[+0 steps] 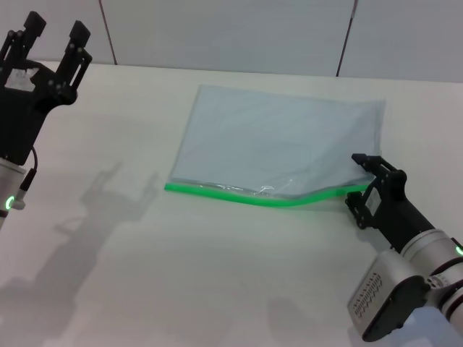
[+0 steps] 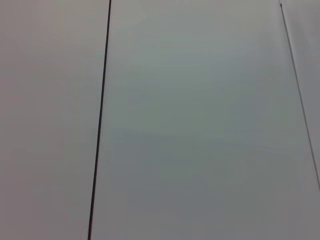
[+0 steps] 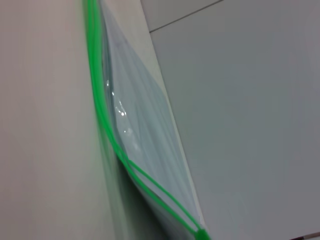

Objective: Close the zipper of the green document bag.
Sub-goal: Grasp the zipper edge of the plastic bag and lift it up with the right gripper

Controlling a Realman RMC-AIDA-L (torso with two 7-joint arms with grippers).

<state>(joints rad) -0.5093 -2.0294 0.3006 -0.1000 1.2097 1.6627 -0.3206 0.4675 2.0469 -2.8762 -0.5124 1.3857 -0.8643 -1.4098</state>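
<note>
The green document bag (image 1: 282, 137) lies flat on the white table (image 1: 217, 275), a pale translucent pouch. Its bright green zipper (image 1: 246, 196) runs along the near long edge. My right gripper (image 1: 354, 184) sits at the zipper's right end, open, with one finger on each side of the strip. In the right wrist view the zipper (image 3: 100, 115) splits into two strips that meet at a green end piece (image 3: 201, 233), and the bag (image 3: 145, 130) bulges slightly behind it. The left gripper (image 1: 54, 30) hangs open and raised at the far left, away from the bag.
A pale panelled wall (image 1: 231, 29) stands behind the table. The left wrist view shows only wall panels (image 2: 200, 120) with dark seams. The shadow of my left arm (image 1: 108, 199) falls on the table left of the bag.
</note>
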